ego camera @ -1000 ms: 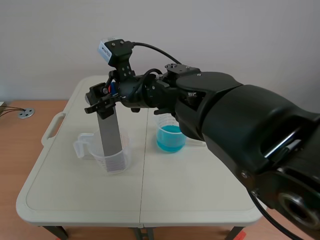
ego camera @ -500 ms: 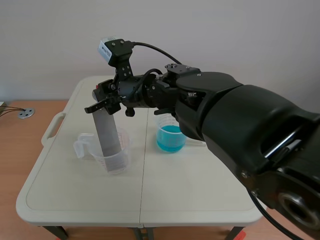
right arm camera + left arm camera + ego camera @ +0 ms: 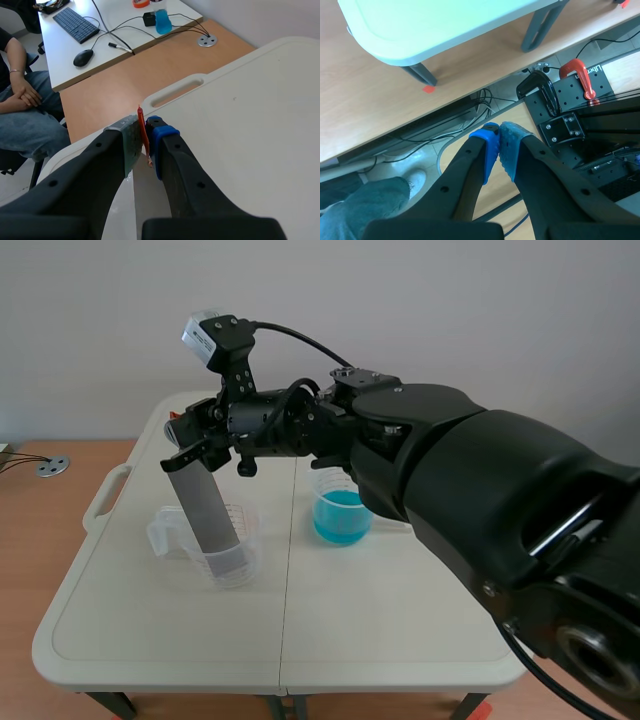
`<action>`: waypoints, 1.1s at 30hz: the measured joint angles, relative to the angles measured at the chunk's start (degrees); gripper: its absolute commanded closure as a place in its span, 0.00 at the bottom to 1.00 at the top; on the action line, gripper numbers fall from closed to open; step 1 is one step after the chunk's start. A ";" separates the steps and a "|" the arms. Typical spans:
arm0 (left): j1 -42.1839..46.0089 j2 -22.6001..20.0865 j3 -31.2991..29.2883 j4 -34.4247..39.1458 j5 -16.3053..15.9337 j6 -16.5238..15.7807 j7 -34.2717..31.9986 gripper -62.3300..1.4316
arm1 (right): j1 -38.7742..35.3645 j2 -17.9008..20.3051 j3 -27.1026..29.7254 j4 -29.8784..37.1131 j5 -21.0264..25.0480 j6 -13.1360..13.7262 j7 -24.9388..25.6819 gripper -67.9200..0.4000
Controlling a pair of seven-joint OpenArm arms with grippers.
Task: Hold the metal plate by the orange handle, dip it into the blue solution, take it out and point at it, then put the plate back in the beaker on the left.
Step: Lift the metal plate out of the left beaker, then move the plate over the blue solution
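Your plate [image 3: 205, 510] looked like matt grey metal, the beaker [image 3: 240, 565] was clear plastic, the table [image 3: 380, 620] smooth matt off-white plastic, and the floor [image 3: 30, 540] pale tile.

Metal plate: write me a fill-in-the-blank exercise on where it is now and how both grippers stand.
1. The right gripper is shut on the ____ handle of the plate.
2. The plate's lower end sits in the clear beaker, which stands to the ____ of the blue solution in the scene view.
3. The left gripper holds nothing: it is ____.

Missing words: orange; left; shut.
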 measured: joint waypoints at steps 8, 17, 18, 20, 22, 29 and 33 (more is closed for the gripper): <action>0.00 0.00 0.00 0.00 0.00 0.00 0.00 0.93 | -5.05 1.03 0.00 9.66 -1.44 0.37 -0.02 0.98; 0.00 0.00 0.00 0.00 0.00 0.00 -0.02 0.93 | -10.36 4.90 0.11 23.52 -2.60 0.37 -0.98 0.98; 0.00 0.00 0.00 0.00 0.00 0.00 -0.04 0.93 | -10.80 5.20 0.33 24.70 -2.67 0.37 -1.55 0.98; 0.00 0.00 0.00 0.00 0.00 0.00 -0.04 0.93 | -11.85 5.55 1.03 26.77 -3.37 0.39 -1.81 0.98; 0.00 -0.02 0.00 0.00 0.00 0.02 -0.02 0.93 | -12.90 5.88 2.03 28.76 -4.63 0.39 -1.99 0.98; 0.00 0.00 0.00 0.00 0.00 0.00 -0.02 0.93 | -16.00 7.39 5.79 35.15 -6.19 0.35 -4.42 0.97; 0.00 0.00 0.00 0.00 0.00 0.02 -0.02 0.93 | -17.29 7.67 7.37 38.75 -6.25 0.37 -5.81 0.98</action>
